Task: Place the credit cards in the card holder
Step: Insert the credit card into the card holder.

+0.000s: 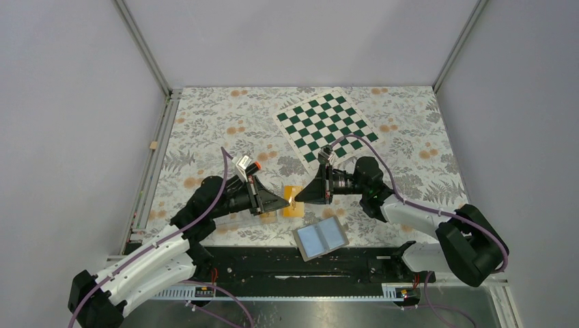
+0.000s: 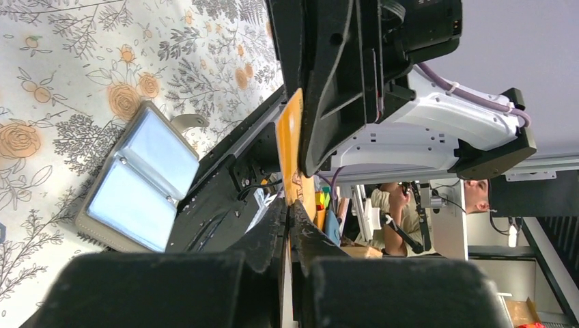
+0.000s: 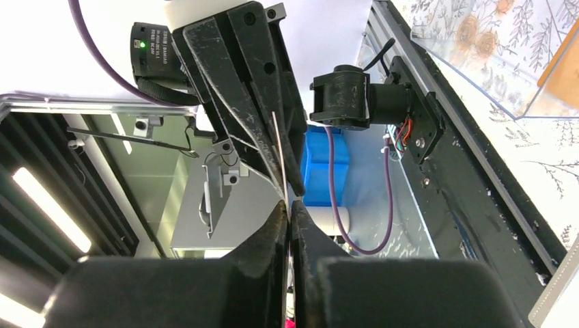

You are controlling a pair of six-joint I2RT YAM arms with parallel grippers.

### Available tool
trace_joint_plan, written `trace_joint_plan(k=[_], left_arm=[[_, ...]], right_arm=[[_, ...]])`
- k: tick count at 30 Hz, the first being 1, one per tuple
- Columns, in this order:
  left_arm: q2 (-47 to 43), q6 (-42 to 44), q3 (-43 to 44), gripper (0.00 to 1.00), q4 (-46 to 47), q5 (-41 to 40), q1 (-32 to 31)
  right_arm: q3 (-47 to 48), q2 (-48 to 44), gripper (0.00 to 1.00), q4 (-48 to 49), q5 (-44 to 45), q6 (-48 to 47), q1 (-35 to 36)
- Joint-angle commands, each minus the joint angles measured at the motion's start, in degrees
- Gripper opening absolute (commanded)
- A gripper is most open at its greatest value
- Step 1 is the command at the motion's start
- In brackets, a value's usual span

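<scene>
An orange-yellow credit card (image 1: 295, 209) is held flat between both grippers, well above the table near the middle front. My left gripper (image 1: 285, 201) is shut on one end of it; the left wrist view shows the card (image 2: 289, 147) rising from my closed fingertips (image 2: 290, 205). My right gripper (image 1: 300, 197) is shut on the other end; in the right wrist view the card is a thin pale line (image 3: 278, 154) above my fingertips (image 3: 287, 203). The grey card holder (image 1: 321, 240) lies open, its pale blue pockets up, just in front of the card (image 2: 140, 181).
A clear plastic tray (image 1: 251, 217) lies under my left arm with another orange card (image 1: 267, 215) in it; both show in the right wrist view (image 3: 491, 68), (image 3: 563, 68). A green-and-white chessboard (image 1: 328, 126) lies at the back. The black base rail (image 1: 273, 266) runs along the near edge.
</scene>
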Motion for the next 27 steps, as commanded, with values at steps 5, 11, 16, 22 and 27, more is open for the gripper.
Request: trace_joint_plan(k=[5,11,16,22,27], left_arm=[[-0.5,0.8,-0.4,0.45,-0.5,-1.2,-0.1],[-0.3,-0.2,-1.3,0.62,-6.1,-4.3,-0.1],[3.7,-3.0,-3.0,0.59,-9.3,-7.5,-2.6],[11.8,-5.3,-1.8,0.57,-9.3,-13.1,-10.1],[20.5,-4.5,3.5,0.47,-13.3,-16.6,-15.4]], right_arm=[[0.6,-4.4,0.0,-8.1,-1.7,-6.7,-0.1],[3.5,-10.9,0.0,-35.3,4.0,-24.3,-0.3],[-1.0,-12.9,0.0,-41.9,5.2,-29.3,-3.3],[-4.7,-13.0,0.0,-54.2,12.1,-38.8,-7.1],[-4.2,-11.8,0.0,-59.5,24.4,-43.3,-7.2]])
